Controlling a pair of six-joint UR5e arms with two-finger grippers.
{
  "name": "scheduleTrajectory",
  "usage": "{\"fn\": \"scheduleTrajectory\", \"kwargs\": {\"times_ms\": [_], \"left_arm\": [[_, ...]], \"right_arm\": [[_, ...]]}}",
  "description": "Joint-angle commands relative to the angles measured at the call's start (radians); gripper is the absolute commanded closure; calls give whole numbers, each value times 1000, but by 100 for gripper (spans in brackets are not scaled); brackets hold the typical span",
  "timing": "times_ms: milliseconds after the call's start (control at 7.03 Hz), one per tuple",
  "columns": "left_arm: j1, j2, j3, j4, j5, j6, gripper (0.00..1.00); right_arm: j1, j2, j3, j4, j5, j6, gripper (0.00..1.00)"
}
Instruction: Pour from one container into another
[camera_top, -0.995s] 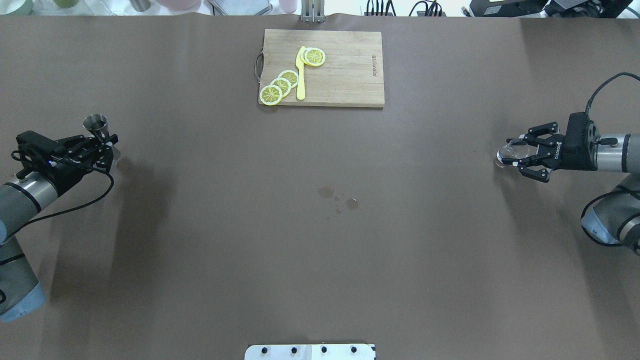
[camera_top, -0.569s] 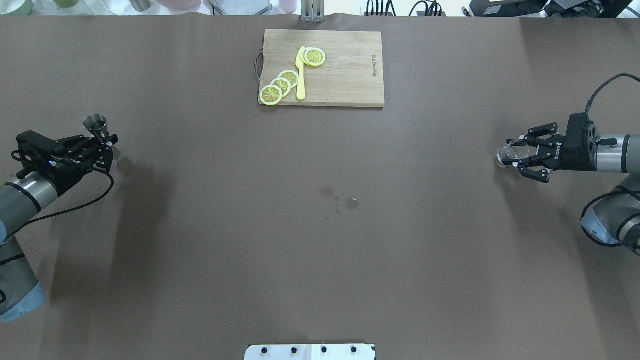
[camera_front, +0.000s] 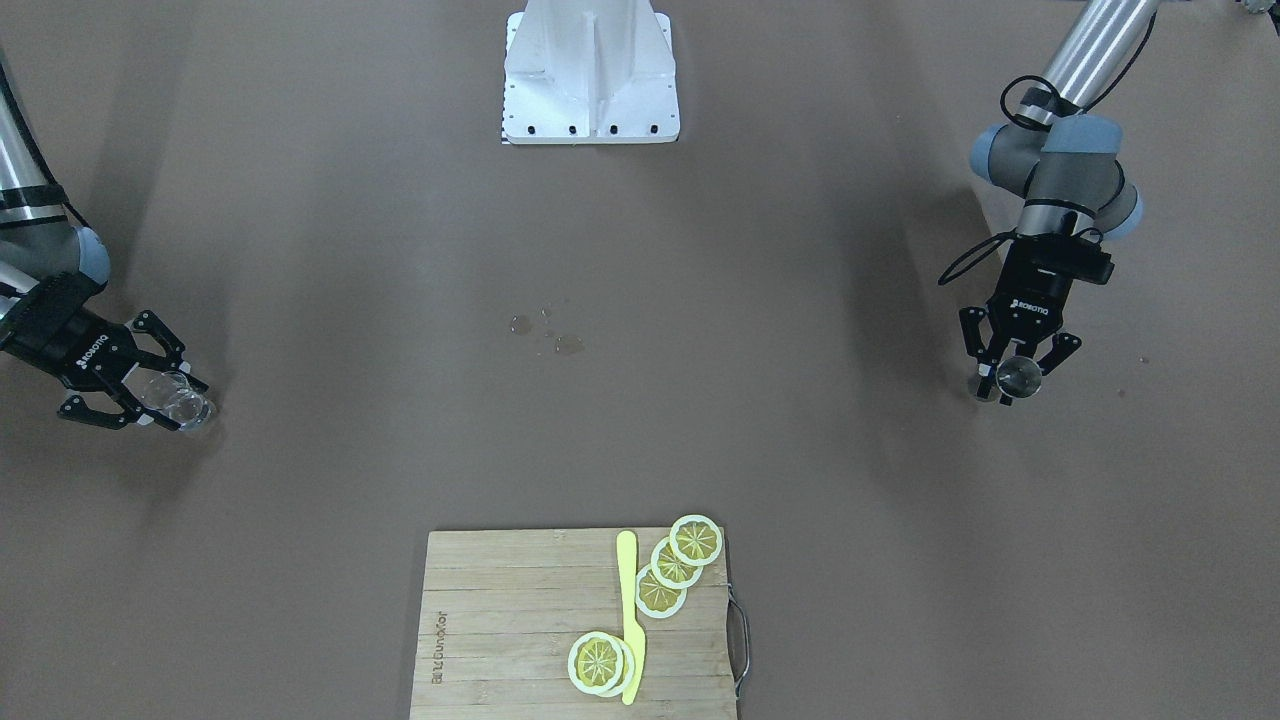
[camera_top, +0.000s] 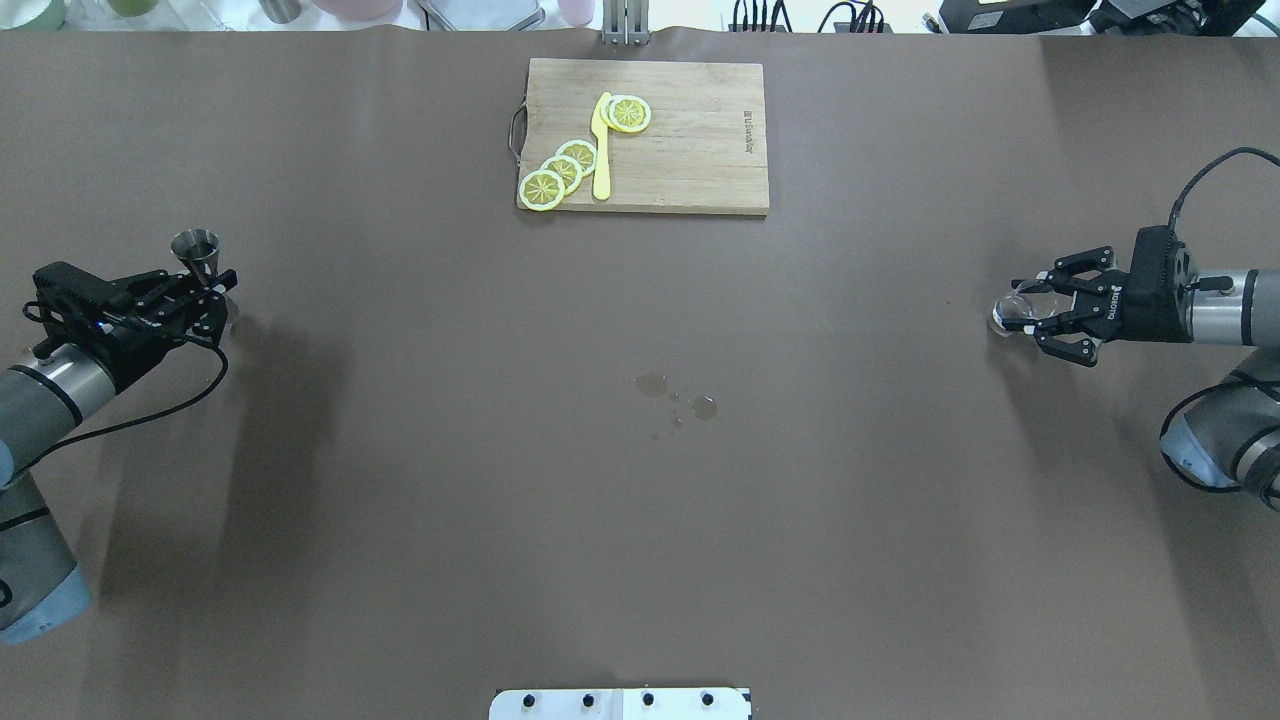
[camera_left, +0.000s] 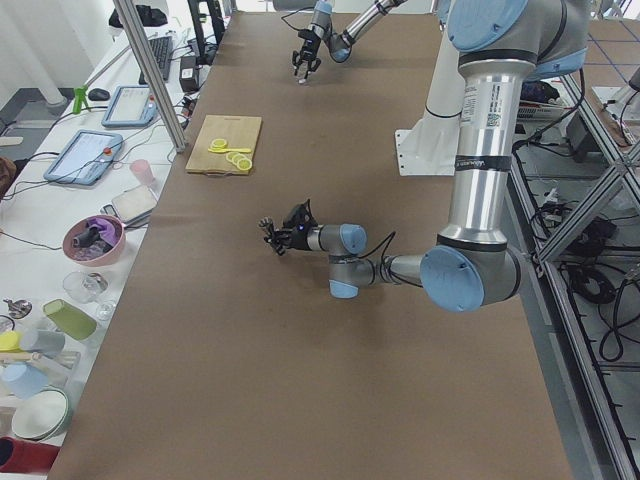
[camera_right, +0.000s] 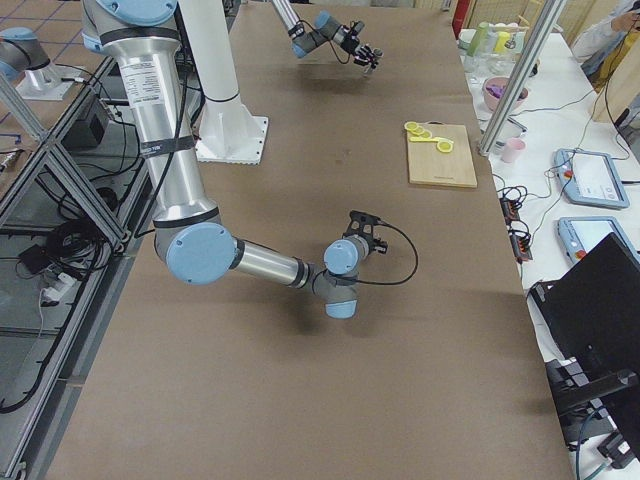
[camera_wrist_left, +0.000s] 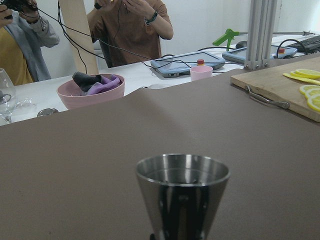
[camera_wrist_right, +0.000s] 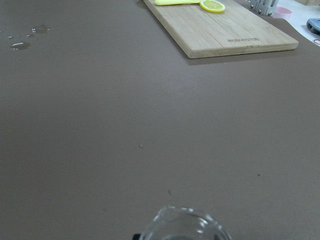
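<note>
A small steel jigger (camera_top: 195, 246) stands upright in my left gripper (camera_top: 212, 293), which is shut on its lower part at the table's left side. The front view shows the jigger (camera_front: 1018, 376) in that gripper (camera_front: 1008, 380), and it fills the bottom of the left wrist view (camera_wrist_left: 182, 195). At the table's right side my right gripper (camera_top: 1025, 312) is shut on a clear glass cup (camera_top: 1010, 313). In the front view the cup (camera_front: 182, 402) sits between that gripper's (camera_front: 172, 405) fingers. Only the cup's rim (camera_wrist_right: 182, 227) shows in the right wrist view. Both grippers are low over the brown table.
A wooden cutting board (camera_top: 700, 150) lies at the far middle with lemon slices (camera_top: 560, 170) and a yellow knife (camera_top: 601, 150). Small water drops (camera_top: 675, 398) mark the table's centre. Beyond the far edge stand a pink bowl (camera_wrist_left: 90, 90), tablets and people.
The left gripper and the jigger have hardly moved. The right gripper and the glass have stayed in place. Both grips look unchanged.
</note>
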Motion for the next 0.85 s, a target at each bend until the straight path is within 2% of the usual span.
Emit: {"fn": "scheduleTrajectory", "kwargs": {"times_ms": [0,142,711], "left_arm": [[0,0,1,0,2,25,77],[-1,0,-1,-2,0,25,96],[-1,0,-25,-12,0,25,97]], "right_arm": [[0,0,-1,0,1,7,100],[-2,0,-1,-2,1,9,100],[-3,0,-4,0,3,7,100]]}}
